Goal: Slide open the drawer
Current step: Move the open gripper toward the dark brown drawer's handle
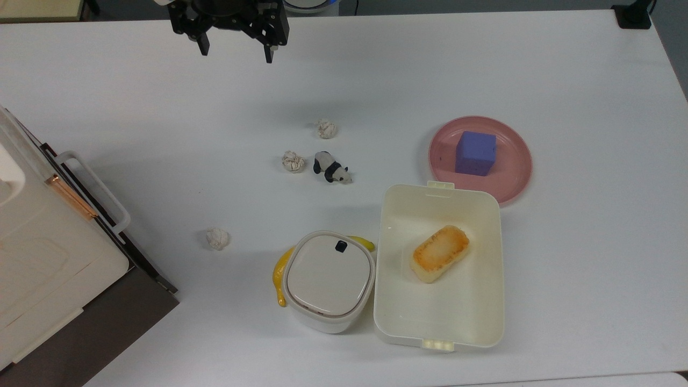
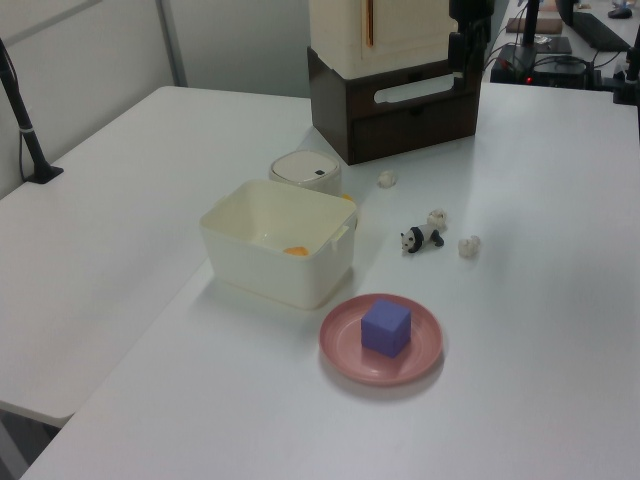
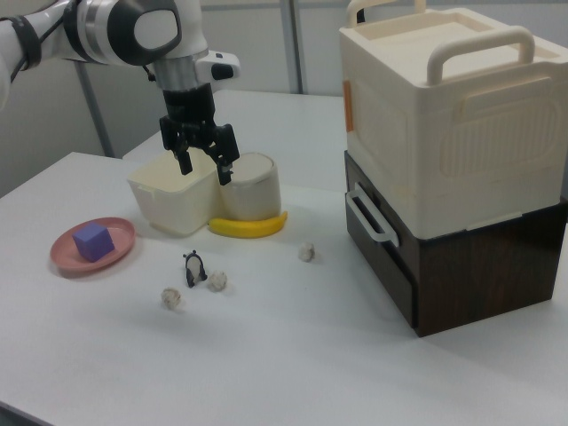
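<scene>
The banana (image 1: 280, 274) lies beside the round lidded container (image 1: 328, 279); the top view's left edge crops the drawer (image 1: 107, 317).

Dark brown drawer (image 3: 377, 232), white bar handle, shut

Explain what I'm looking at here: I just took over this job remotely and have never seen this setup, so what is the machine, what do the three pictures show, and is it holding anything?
One robot arm with a two-finger gripper, open and empty, hangs above a white table. The top view looks straight down; the left and right views look across from different sides. The dark brown drawer with a white handle is shut, under a cream appliance. Also there: a lunch box, pink plate with a purple cube, toy panda, banana.
</scene>
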